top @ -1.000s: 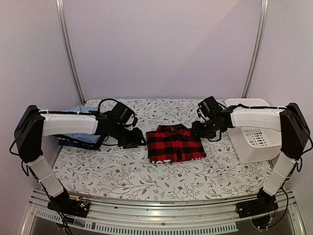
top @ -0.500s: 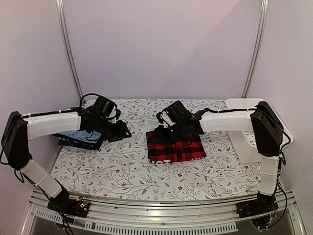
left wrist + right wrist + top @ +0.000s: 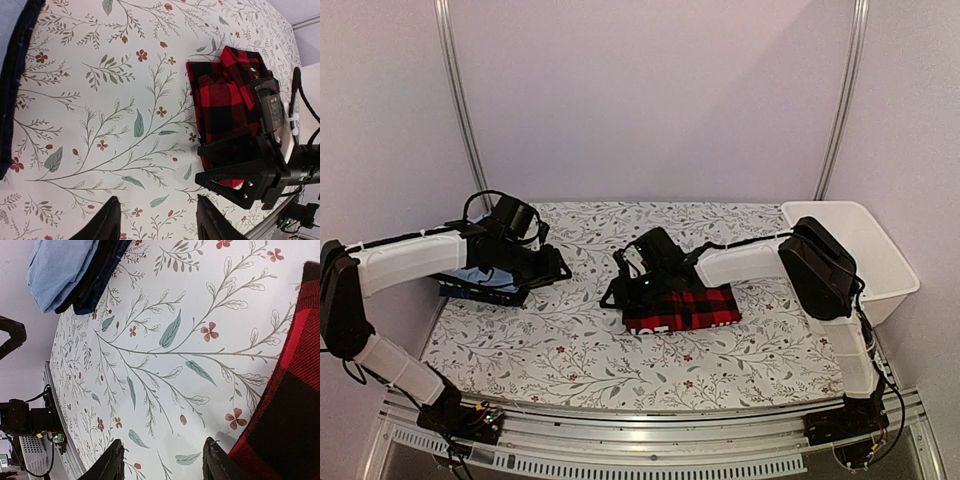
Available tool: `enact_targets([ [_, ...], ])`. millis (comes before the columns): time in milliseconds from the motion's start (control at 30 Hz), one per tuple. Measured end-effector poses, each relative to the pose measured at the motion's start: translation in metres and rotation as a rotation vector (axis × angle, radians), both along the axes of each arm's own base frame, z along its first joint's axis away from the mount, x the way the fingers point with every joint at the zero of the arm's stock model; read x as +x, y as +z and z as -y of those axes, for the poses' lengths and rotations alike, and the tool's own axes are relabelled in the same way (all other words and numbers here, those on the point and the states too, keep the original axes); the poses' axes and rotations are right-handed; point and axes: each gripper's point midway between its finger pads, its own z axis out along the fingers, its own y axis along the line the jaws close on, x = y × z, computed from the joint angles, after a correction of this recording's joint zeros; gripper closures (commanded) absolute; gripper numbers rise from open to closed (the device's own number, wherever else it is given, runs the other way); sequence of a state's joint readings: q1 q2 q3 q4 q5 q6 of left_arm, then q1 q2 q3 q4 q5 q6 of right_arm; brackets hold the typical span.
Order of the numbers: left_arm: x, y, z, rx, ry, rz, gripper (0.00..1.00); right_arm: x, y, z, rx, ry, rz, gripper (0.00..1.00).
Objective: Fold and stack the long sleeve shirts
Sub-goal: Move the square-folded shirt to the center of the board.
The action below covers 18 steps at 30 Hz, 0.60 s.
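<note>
Floral tablecloth (image 3: 570, 340) bears the folded flannel (image 3: 690, 308); left gripper (image 3: 156, 212) and right gripper (image 3: 162, 452) both stand half open, empty.

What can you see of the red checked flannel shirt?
The flannel shirt is red-and-black checked cloth, folded into a rectangle, flat mid-table on the floral table cover. White lettering on a black patch shows at its near edge. The right arm covers its far-left part; the open right claw sits at its left edge, contact unclear.

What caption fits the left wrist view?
Open left claw over floral table, facing right claw at the folded flannel shirt.
</note>
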<state>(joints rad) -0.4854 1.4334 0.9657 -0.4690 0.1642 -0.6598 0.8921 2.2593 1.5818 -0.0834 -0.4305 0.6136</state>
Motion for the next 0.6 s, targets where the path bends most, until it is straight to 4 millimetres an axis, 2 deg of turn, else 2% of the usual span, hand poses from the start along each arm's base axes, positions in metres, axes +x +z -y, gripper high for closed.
enact_targets([
  [167, 0.0, 0.0, -0.001, 0.001, -0.003, 0.0, 0.49, 0.003, -0.016, 0.0, -0.008, -0.017, -0.021, 0.48],
  [333, 0.0, 0.0, -0.001, 0.002, -0.003, -0.001, 0.49, 0.01, -0.02, 0.008, 0.006, -0.043, -0.017, 0.48],
  [467, -0.003, -0.005, -0.002, 0.006, -0.001, -0.013, 0.49, 0.017, -0.021, 0.027, 0.003, -0.081, -0.015, 0.48],
  [600, -0.007, -0.012, -0.004, 0.009, 0.007, -0.03, 0.49, 0.03, -0.022, 0.056, -0.011, -0.147, -0.013, 0.48],
])
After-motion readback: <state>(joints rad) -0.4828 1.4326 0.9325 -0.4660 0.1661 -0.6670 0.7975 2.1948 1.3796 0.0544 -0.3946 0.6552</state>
